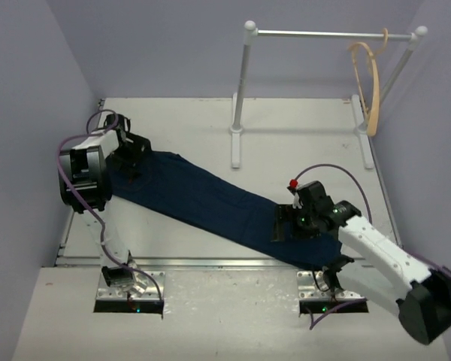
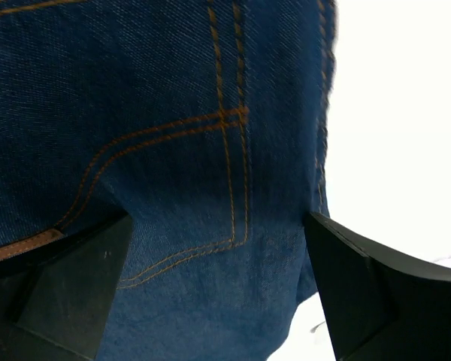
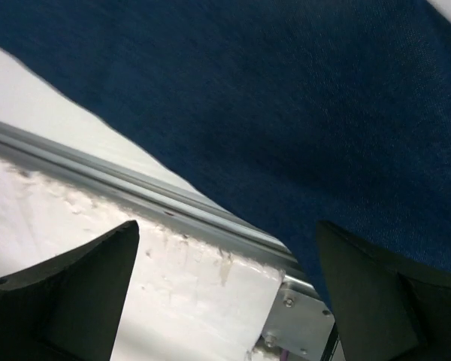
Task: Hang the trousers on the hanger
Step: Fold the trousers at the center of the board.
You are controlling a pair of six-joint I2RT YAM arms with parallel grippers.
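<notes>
The trousers [image 1: 210, 199], dark navy jeans, lie flat in a long diagonal strip from the table's left to its front right. The hanger [image 1: 373, 83], light tan wood, hangs from the right end of the rail, far from both arms. My left gripper [image 1: 133, 154] hovers open over the trousers' upper left end. In the left wrist view the denim [image 2: 173, 75] shows orange stitching and a brown patch [image 2: 22, 244], and the left gripper [image 2: 218, 252] holds nothing. My right gripper [image 1: 286, 223] stands open above the lower right end. The right wrist view shows the cloth [image 3: 286, 98] beyond my open right gripper [image 3: 225, 256].
A white rail [image 1: 323, 33] on ball-topped posts stands at the back right, its left post foot [image 1: 236, 143] near the trousers' middle. An aluminium strip [image 3: 135, 195] runs along the table's front edge [image 1: 210, 263]. Purple walls close in on both sides.
</notes>
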